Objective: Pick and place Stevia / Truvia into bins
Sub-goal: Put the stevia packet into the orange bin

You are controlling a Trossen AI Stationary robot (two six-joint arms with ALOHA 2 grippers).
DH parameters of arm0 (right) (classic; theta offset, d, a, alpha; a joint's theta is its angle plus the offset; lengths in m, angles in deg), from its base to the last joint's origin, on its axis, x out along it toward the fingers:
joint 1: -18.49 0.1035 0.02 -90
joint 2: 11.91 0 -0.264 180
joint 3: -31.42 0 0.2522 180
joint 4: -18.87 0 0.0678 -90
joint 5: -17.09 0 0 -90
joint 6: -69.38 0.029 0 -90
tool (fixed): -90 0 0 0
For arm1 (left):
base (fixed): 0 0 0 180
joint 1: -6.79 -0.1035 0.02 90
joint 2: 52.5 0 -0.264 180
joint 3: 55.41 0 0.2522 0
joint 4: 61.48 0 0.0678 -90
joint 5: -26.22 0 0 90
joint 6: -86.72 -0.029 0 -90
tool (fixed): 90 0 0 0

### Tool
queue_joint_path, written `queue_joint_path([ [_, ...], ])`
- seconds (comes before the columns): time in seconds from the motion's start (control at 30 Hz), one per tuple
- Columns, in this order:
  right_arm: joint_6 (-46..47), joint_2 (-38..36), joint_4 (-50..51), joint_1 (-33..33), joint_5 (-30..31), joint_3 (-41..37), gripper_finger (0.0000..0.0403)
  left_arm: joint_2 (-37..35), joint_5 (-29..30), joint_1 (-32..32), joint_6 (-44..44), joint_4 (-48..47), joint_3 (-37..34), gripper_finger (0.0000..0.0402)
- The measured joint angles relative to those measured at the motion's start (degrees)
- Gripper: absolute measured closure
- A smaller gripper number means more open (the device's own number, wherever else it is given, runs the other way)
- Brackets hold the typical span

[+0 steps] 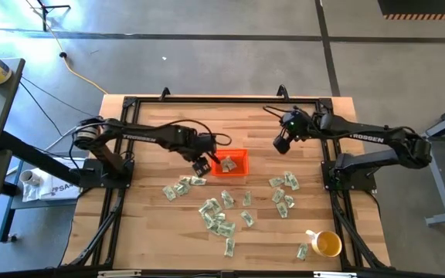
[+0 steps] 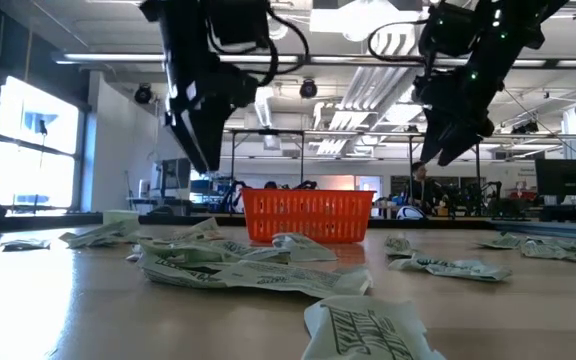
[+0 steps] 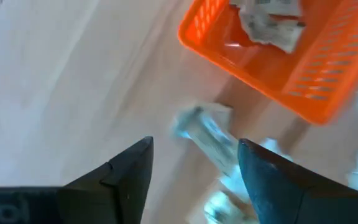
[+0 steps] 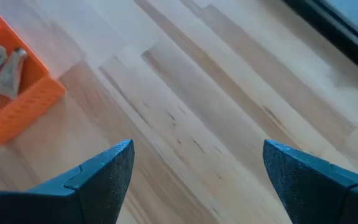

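High view: crumpled paper packets (image 1: 221, 220), square orange mesh bin (image 1: 232, 163).

Robotics lab or industrial workshop, open-plan. My pale wooden butcher-block table (image 1: 176, 232) sits in black metal frame (image 1: 222, 100) on grey concrete floor (image 1: 230, 46). Yellow cable (image 1: 79, 73) trails across it. Low view: exposed ceiling ducts (image 2: 368, 95), tall windows (image 2: 38, 145), dark monitors (image 2: 566, 180) on distant benches.

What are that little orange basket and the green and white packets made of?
The orange basket looks like moulded plastic: glossy, with slotted mesh walls. The sweetener packets look like thin matte paper, since they lie crumpled and creased on the wooden table.
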Motion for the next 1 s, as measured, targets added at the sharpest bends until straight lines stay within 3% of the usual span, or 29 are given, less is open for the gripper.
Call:
queue_joint_path([
  [0.1,-0.9,0.0,-0.6,0.0,-0.1,-0.4,0.0057,1.0,-2.5,-3.3,-5.4,3.2,-2.0,0.0151],
  [0.27,-0.6,-0.2,-0.5,0.0,-0.1,-0.4,0.0057,1.4,-12.1,-9.2,-15.0,8.6,-6.0,0.0176],
  [0.43,1.7,-0.2,-0.5,0.0,-0.1,-0.4,0.0057,1.4,-18.3,-11.2,-22.4,11.8,-9.1,0.0195],
  [0.7,2.2,-0.2,-0.8,0.0,0.9,-0.4,0.0057,1.4,-18.0,-11.2,-27.2,20.9,-13.7,0.0218],
  [1.0,3.5,-0.2,-2.3,0.0,3.5,-0.4,0.0057,1.4,-19.7,-11.2,-28.3,23.1,-16.5,0.0250],
])
